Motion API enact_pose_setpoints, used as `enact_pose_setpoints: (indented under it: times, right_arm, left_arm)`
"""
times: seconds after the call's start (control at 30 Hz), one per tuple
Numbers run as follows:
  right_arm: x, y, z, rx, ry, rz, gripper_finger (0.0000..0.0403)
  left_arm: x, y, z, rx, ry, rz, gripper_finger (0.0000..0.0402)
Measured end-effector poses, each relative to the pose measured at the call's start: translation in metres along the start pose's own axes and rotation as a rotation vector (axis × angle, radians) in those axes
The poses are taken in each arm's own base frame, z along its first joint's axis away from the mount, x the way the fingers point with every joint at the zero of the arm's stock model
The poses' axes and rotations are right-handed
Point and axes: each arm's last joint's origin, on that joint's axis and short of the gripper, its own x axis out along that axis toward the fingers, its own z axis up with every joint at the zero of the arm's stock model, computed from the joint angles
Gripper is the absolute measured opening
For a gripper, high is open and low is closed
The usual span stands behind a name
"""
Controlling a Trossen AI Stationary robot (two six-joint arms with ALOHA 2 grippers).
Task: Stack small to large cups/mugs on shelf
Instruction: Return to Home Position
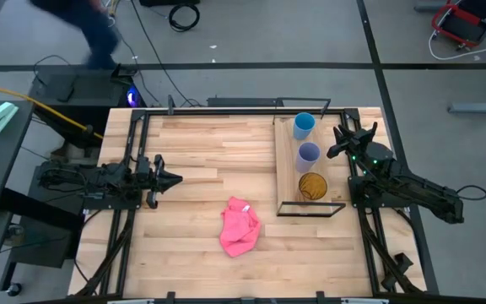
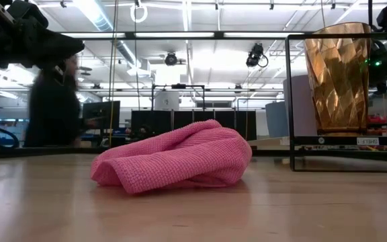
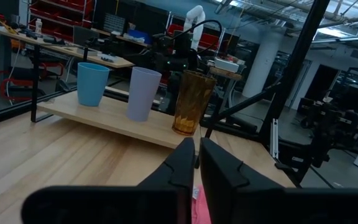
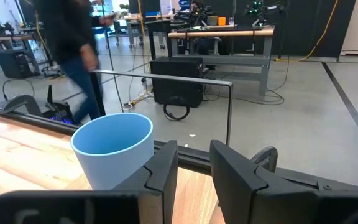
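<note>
**A:** What has the right hand got?

**B:** Nothing. Its fingers stand apart with bare air between them. Just ahead of it is the light blue cup, upright on the shelf.

**A:** And beyond that one?

**B:** The lavender cup comes next along, then the taller amber cup, farthest from the hand. They stand in one row, side by side, none nested.

**A:** The left hand?

**B:** Well apart from the shelf, over the surface — fingers all but together, holding nothing. The pink cloth lies between it and the shelf.

**A:** So what's left?

**B:** By my reading the placing is done, shortest to tallest — nothing remains.
</note>
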Motion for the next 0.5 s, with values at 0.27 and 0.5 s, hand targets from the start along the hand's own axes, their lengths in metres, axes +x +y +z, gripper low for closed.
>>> enact_pose_setpoints:
  times: [0.27, 0.5]
  right_arm:
    - [0.0, 0.0, 0.0001, 0.0, 0.0, 0.0, 0.0103]
    - [0.0, 0.0, 0.0001, 0.0, 0.0, 0.0, 0.0103]
  left_arm:
    - [0.0, 0.0, 0.0, 0.0, 0.0, 0.001, 0.0036]
    - [0.0, 0.0, 0.0, 0.0, 0.0, 0.001, 0.004]
